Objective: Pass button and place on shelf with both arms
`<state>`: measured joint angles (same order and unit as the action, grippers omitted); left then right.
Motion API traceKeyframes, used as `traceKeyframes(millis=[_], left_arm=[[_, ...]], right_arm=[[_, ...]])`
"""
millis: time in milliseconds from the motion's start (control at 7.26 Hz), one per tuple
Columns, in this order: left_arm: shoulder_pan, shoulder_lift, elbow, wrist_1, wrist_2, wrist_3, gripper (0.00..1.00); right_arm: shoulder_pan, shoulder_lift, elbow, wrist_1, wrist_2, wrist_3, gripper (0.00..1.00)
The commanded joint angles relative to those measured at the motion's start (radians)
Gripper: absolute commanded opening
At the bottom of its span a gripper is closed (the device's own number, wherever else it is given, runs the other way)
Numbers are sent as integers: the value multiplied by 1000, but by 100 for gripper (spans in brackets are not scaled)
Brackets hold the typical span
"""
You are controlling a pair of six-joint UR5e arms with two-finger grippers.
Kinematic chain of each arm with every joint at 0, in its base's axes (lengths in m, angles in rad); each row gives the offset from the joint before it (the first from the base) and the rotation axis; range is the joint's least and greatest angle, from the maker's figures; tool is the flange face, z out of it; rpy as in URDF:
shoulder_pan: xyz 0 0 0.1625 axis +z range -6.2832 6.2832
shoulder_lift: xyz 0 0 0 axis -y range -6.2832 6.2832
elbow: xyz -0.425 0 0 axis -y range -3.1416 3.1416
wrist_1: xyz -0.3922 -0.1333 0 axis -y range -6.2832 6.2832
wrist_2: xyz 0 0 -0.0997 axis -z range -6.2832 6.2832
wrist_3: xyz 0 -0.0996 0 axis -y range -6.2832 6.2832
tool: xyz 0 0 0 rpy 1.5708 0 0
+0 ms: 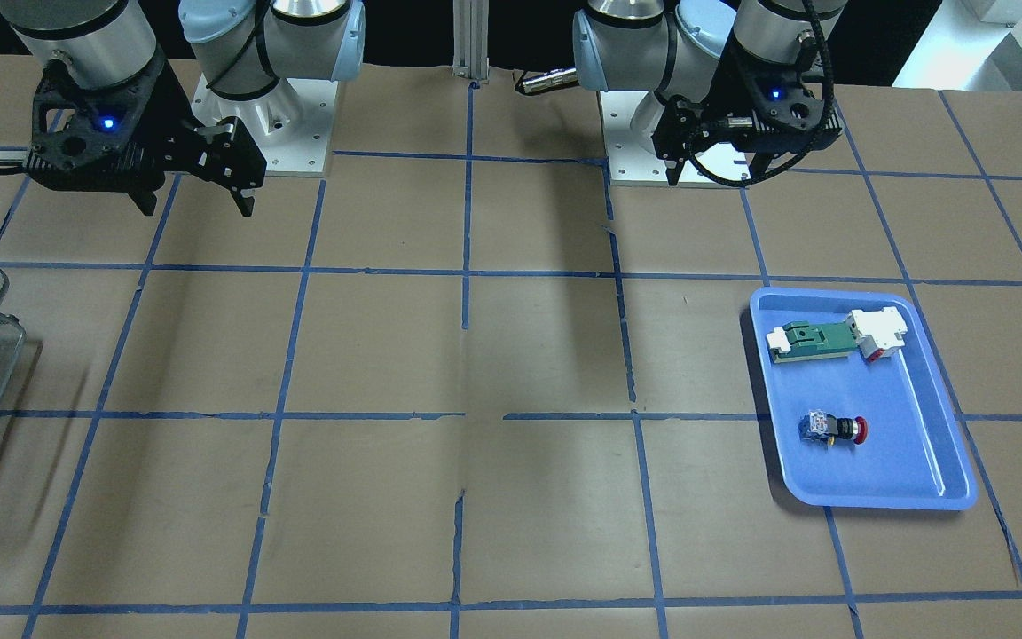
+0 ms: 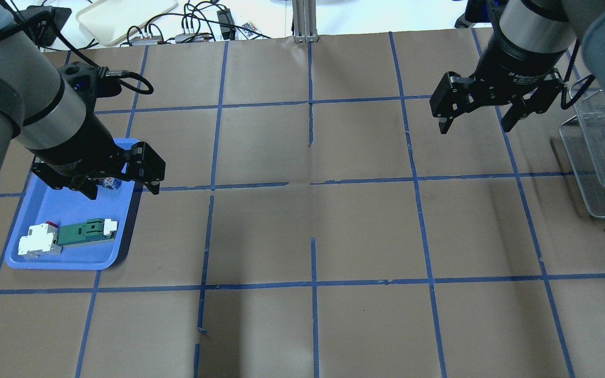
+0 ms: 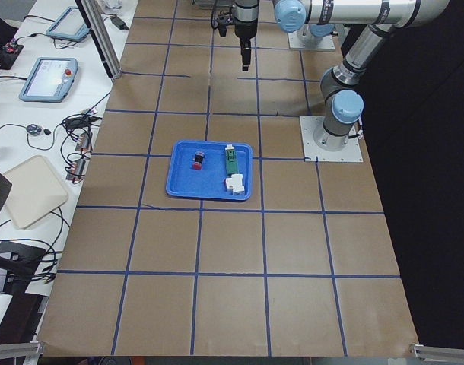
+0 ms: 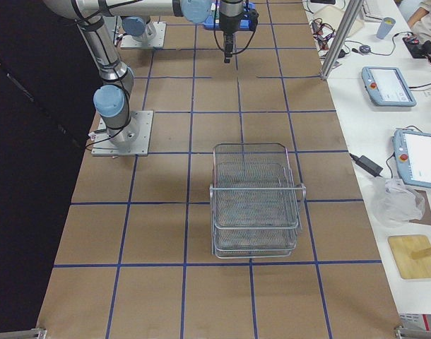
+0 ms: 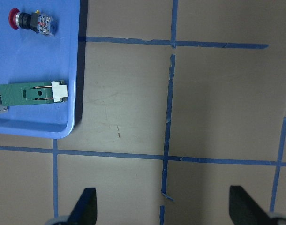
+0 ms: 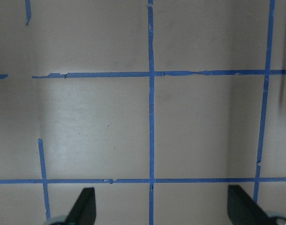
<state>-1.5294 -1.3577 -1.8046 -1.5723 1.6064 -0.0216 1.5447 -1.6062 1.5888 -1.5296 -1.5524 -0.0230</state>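
Observation:
The button (image 1: 835, 429), with a red cap and a blue-and-white back, lies on its side in the blue tray (image 1: 906, 466). It also shows in the left wrist view (image 5: 33, 20). In the overhead view only its blue back (image 2: 109, 182) shows under my left gripper. My left gripper (image 2: 124, 191) hangs open and empty high above bare table inward of the tray, apart from the button. My right gripper (image 2: 475, 128) is open and empty, above bare table beside the wire-mesh shelf (image 2: 604, 152). The shelf (image 4: 256, 205) stands upright with stacked tiers that hold nothing.
The tray also holds a green-and-white flat part (image 1: 808, 340) and a white block with a red bit (image 1: 876, 333), side by side near the robot's end. Brown paper with a blue tape grid covers the table. Both arm bases (image 1: 271, 133) stand at the back edge.

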Motion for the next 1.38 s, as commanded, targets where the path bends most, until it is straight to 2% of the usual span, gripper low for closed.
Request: traceKeyframes(millis=[0, 1239], left_arm=[[0, -1, -7, 8, 4, 0, 100], [38, -18, 8, 14, -6, 6, 100]], right_arm=[[0, 0, 0, -1, 0, 0, 100], [0, 0, 0, -1, 5, 0, 100]])
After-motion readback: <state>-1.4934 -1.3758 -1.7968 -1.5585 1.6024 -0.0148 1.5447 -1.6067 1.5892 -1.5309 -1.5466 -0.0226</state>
